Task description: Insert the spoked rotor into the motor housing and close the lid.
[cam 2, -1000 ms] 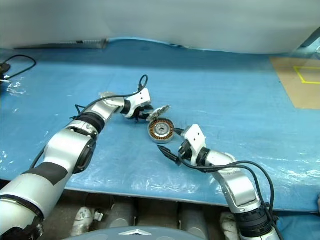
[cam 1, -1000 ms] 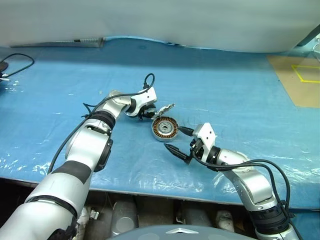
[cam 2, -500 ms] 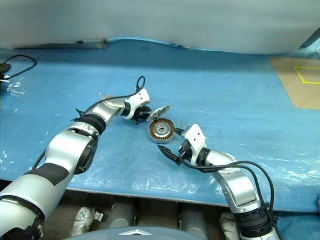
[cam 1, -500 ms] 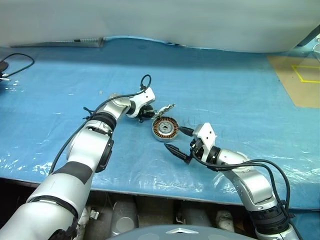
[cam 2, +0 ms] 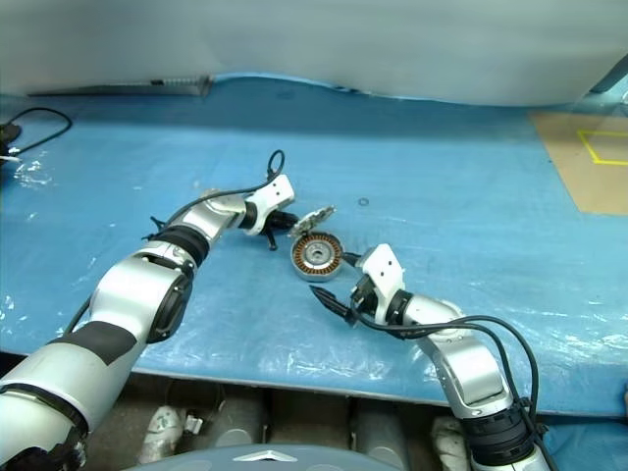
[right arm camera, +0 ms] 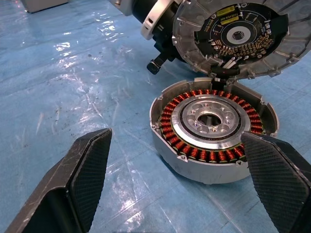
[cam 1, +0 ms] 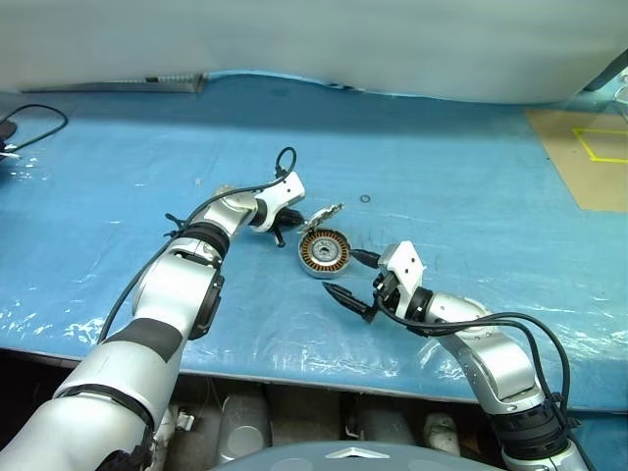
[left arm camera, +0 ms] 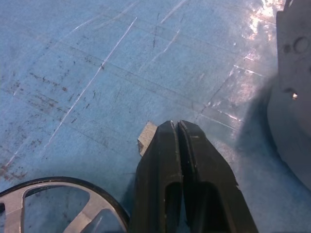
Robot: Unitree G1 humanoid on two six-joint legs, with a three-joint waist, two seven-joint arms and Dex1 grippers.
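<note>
The left gripper (left arm camera: 179, 127) is pressing its fingers together on nothing, just beside the rotor (left arm camera: 58, 206) lying on the blue sheet (cam 1: 461, 186). The right gripper (right arm camera: 180, 170) is holding its fingers wide apart, facing the housing (right arm camera: 214, 128) with the rotor not in it. The lid (right arm camera: 236, 36) is standing tilted open at the housing's far edge.

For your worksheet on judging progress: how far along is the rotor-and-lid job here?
Done: nothing yet. The motor housing sits open, windings bare, lid tilted up behind it. In hand: nothing visible; the left hand is shut beside the spoked rotor on the mat, right hand open. Left: insert rotor, close lid.
</note>
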